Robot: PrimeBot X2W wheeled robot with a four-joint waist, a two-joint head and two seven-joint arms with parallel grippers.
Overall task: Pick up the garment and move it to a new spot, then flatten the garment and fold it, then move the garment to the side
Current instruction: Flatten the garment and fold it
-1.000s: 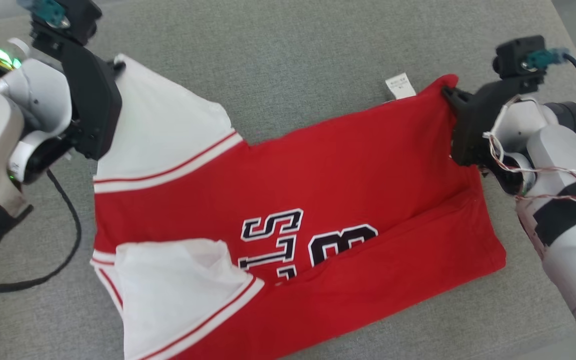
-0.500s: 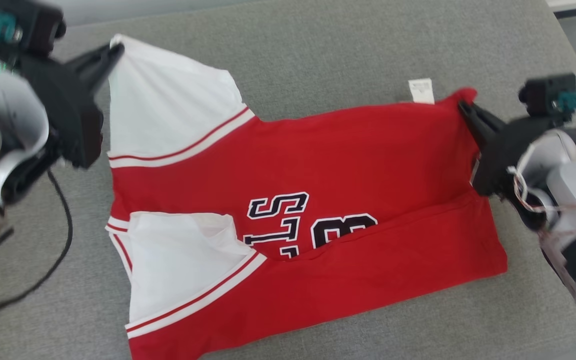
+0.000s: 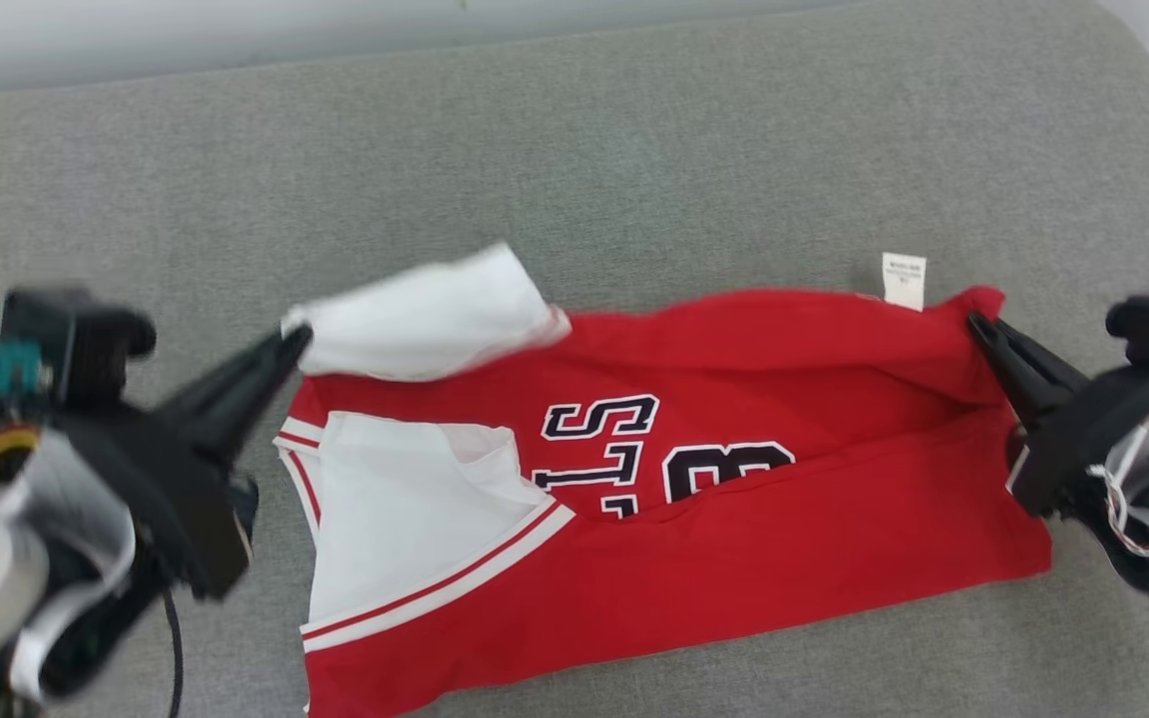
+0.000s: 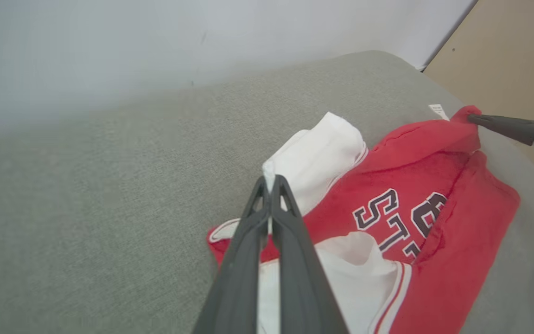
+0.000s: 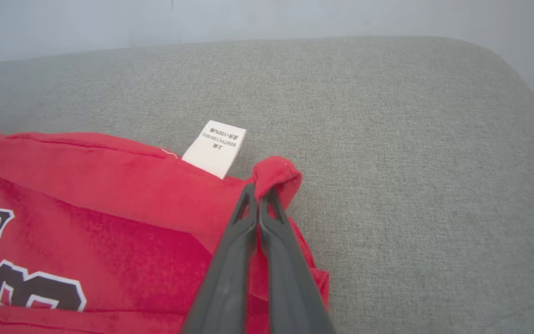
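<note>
Red with white sleeves, the garment lies across the middle of the grey fabric worktop, its length running from left to right in the head view. We see the left end effector with its fingers pressed together on the tip of the far white sleeve; that sleeve is raised off the cloth and bunched, hanging over the far left corner of the red body. The right end effector is likewise clamped, pinching the far right corner of the red hem; in the right wrist view a small fold of red cloth curls over its fingertips. The white care label sticks out from the far edge just beside that corner and stands clear of the worktop. The near sleeve rests flat on the body, its red-striped cuff slanting towards the middle. The near long edge of the red cloth is folded up over the front, so the black and white lettering is partly covered along its lower side. We see a crease running from the lettering towards the right corner; the far edge of the red body looks slightly slack between the two grips.
</note>
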